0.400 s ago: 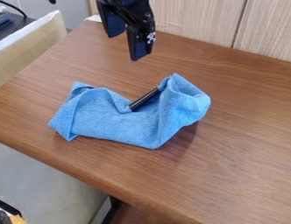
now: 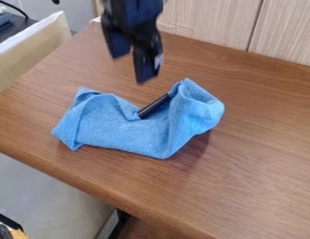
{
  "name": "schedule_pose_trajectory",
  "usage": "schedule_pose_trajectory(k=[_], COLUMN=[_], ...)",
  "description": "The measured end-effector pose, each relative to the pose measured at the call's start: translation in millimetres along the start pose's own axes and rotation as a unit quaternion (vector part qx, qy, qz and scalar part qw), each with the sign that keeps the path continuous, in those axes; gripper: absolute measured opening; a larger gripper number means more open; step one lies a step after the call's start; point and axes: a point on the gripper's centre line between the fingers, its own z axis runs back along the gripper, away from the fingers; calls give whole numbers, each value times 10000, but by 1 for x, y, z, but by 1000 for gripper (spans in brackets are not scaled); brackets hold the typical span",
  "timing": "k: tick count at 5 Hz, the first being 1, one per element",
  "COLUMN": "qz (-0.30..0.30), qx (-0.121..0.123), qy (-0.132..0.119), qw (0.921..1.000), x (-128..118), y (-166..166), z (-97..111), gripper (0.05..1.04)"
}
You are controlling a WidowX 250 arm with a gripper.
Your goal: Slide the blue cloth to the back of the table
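Wood-grain table before pale panels, a rumpled blue cloth lying on it.
A badly aimed grasp could snag a fold or knock the dark rod askew, since the fabric partly wraps it. The black gripper hangs above, beyond the cloth, fingers spread, holding and touching nothing.
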Motion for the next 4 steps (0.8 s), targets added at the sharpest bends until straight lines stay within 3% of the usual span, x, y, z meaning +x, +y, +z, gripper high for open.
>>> schedule_pose_trajectory(k=[2, 4], qz=[-70, 32], qx=[-39, -150], qy=[226, 496], qw=[9997, 9987], x=[-17, -29], y=[-23, -27], z=[-19, -53], gripper=[999, 999])
